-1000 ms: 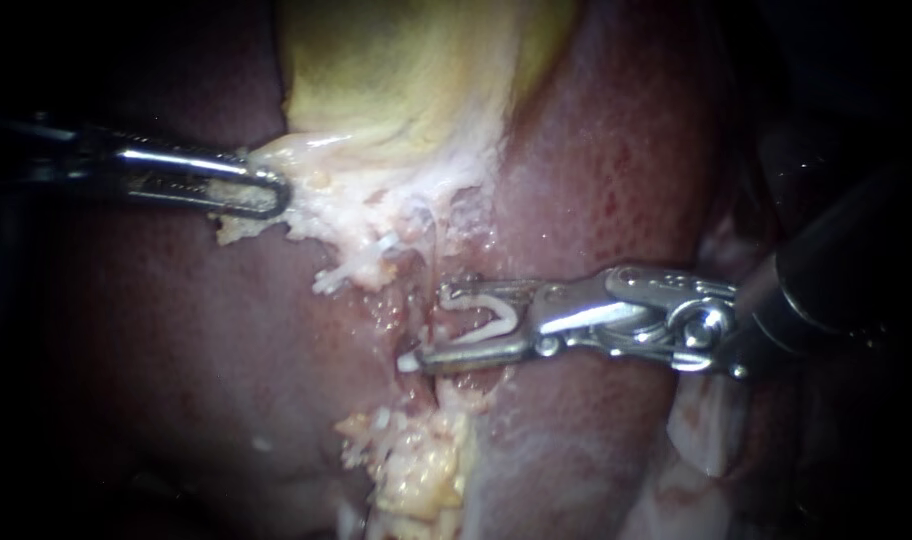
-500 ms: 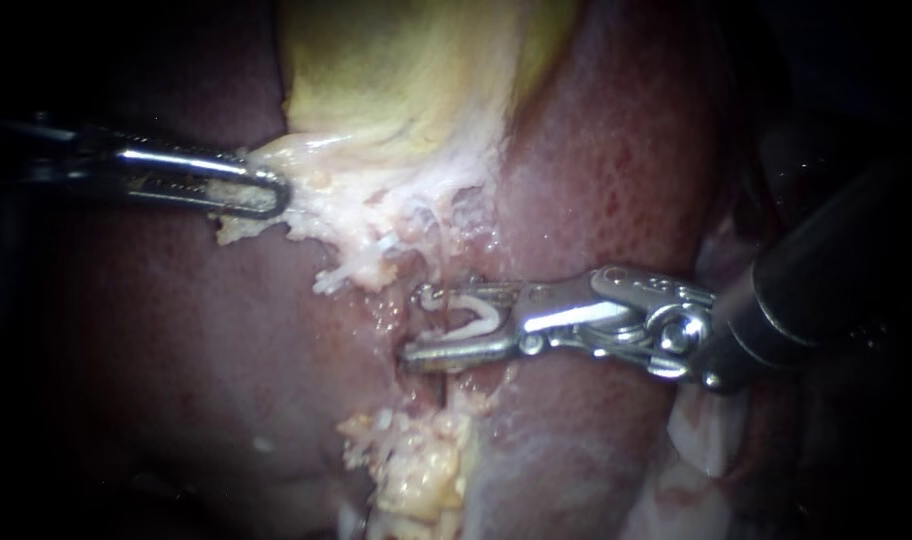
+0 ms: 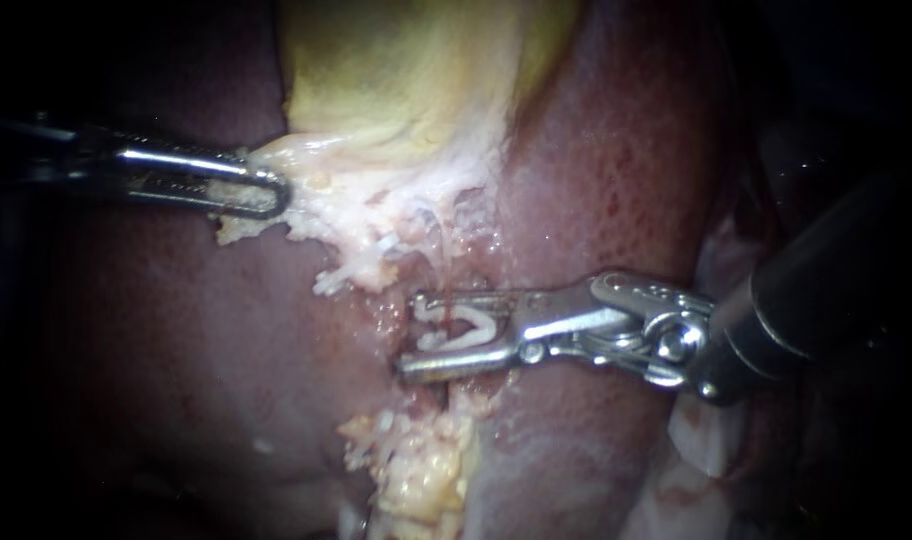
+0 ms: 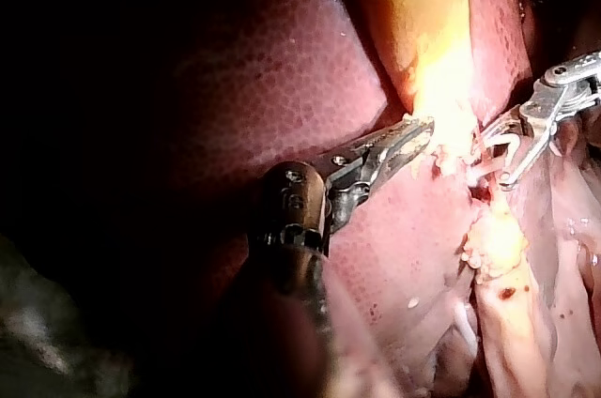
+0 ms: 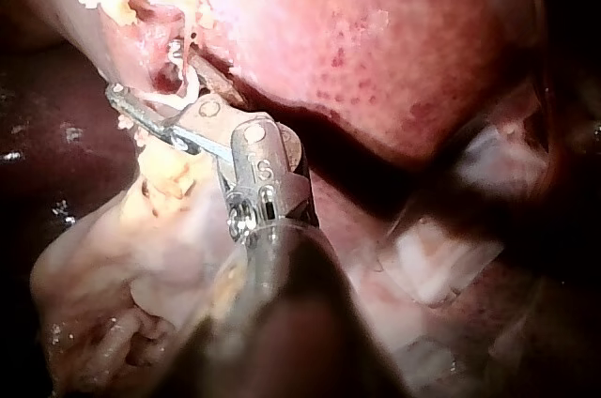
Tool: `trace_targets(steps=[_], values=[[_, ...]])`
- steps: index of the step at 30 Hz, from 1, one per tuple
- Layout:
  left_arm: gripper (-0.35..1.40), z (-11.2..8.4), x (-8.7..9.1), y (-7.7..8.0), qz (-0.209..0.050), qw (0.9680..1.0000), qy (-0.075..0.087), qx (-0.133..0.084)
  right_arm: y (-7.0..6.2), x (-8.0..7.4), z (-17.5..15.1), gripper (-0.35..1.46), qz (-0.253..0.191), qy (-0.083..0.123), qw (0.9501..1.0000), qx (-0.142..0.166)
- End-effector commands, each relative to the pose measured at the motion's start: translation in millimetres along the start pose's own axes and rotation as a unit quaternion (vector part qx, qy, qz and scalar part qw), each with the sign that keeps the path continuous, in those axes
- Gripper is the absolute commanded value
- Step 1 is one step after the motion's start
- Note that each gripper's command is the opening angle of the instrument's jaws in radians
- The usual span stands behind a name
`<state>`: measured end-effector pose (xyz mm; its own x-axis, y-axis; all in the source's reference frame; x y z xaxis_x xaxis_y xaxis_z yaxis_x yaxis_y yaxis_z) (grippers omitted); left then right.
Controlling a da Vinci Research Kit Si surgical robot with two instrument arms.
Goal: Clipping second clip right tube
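Snugly, clip [image 3: 481, 318] inside right tool [image 3: 409, 332]

the right instrument [image 3: 411, 333] is bright polished metal at its jaws and hinge, with a dark, matt shaft. the left instrument [image 3: 268, 192] has the same shiny metal. the clip [image 3: 468, 325] looks like smooth white plastic. the liver [image 3: 616, 150] is wet, glossy and finely speckled. the gallbladder [image 3: 396, 70] at 12 o'clock is smooth and sleek. the pale tissue [image 3: 356, 215] is stringy and ragged, and the fat [image 3: 421, 475] at 6 o'clock is crumbly.
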<state>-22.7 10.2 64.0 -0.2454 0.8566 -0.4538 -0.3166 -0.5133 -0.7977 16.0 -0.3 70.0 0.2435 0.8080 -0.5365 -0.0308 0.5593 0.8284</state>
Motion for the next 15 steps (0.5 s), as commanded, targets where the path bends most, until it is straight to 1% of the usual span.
trace_targets(steps=[1,5,10,15], values=[[-0.35,0.0,0.0,0.0,0.000,1.0000,0.000,0.000,-0.3,0.2,0.0,0.46,0.000,-0.003,1.0000,0.004],[-0.35,0.0,0.0,0.0,0.000,1.0000,0.000,0.000,-1.1,0.2,0.0,0.45,-0.001,-0.005,0.9998,0.018],[-0.35,0.0,0.0,0.0,0.000,1.0000,0.000,0.000,-1.7,0.4,0.1,0.43,-0.006,-0.017,0.9990,0.041],[-0.35,0.0,0.0,0.0,0.000,1.0000,0.000,0.000,-1.8,0.8,-0.1,0.39,-0.009,-0.016,0.9990,0.041]])
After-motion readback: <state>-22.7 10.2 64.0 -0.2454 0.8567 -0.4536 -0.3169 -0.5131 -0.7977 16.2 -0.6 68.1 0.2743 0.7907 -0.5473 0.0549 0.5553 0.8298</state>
